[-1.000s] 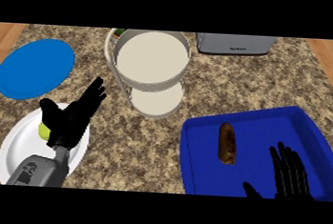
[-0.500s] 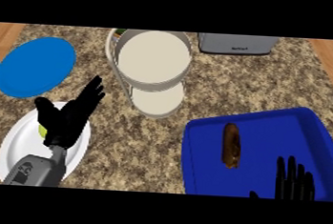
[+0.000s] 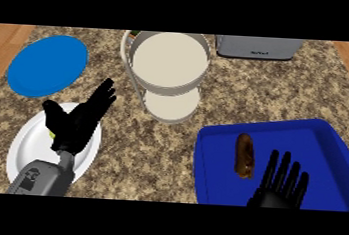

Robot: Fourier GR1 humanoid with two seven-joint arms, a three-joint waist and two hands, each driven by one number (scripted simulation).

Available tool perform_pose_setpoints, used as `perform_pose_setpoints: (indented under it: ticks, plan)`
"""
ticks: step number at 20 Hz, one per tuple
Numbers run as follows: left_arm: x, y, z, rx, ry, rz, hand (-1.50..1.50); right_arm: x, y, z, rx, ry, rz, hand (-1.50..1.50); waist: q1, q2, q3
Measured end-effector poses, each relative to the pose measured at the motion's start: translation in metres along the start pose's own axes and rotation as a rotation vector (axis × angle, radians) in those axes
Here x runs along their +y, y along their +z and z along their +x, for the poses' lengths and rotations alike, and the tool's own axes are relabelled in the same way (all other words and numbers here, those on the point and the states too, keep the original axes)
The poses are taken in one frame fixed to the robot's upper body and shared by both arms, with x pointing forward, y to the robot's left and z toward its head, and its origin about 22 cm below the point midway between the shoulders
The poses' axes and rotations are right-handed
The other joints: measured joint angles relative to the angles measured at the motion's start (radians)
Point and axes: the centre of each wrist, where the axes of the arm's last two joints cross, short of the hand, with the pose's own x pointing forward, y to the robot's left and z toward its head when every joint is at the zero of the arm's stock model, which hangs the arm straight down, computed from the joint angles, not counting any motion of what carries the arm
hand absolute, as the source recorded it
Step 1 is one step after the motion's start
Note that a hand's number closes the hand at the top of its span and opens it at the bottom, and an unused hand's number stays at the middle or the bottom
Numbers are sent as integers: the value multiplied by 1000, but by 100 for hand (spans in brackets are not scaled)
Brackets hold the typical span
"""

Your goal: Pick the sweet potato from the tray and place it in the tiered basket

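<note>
The brown, elongated sweet potato (image 3: 244,154) lies lengthwise on the floor of the blue rectangular plastic tray (image 3: 323,147), in the tray's left half, near its left wall. The tray sits at the lower right of the speckled brown stone counter (image 3: 154,148). The right hand (image 3: 281,184) is over the tray just right of the sweet potato, with its fingers straight, spread and pointing away from the robot. It holds nothing, and a strip of blue shows between it and the sweet potato. The left hand (image 3: 79,124) is over the white round plate (image 3: 28,147) at the lower left, fingers straight and angled toward the upper right, also holding nothing. The white two-tiered round basket (image 3: 169,61) stands at the upper centre, well apart from the tray, with nothing visible in either tier. A blue round plate (image 3: 47,65) lies at the upper left, and a grey box-shaped appliance (image 3: 259,47) sits at the far edge, right of the basket.
</note>
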Motion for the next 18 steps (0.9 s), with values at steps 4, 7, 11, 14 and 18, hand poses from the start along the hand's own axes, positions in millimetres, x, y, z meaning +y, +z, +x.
perform_pose_setpoints:
  ticks: [4, 7, 11, 14, 18]
  plan:
    - [-2, -1, -2, 8, 2, -8, 0, 1, 6, 29, 17, 96, 13, -150, 10, -1, 1]
    - [-5, -4, 1, 9, 6, -14, 0, 2, 9, 46, -3, 119, 26, -150, 14, -1, 2]
    - [-10, -6, 3, 6, 2, -17, 0, 7, 8, 57, -7, 154, 61, -150, 13, -3, 1]
    - [-4, -2, 1, 11, 2, -14, 0, 9, 5, 61, -1, 179, 73, -150, 13, -7, -1]
    - [-5, -1, -1, 12, 5, -7, 0, 9, 5, 63, 4, 196, 68, -150, 5, -10, 0]
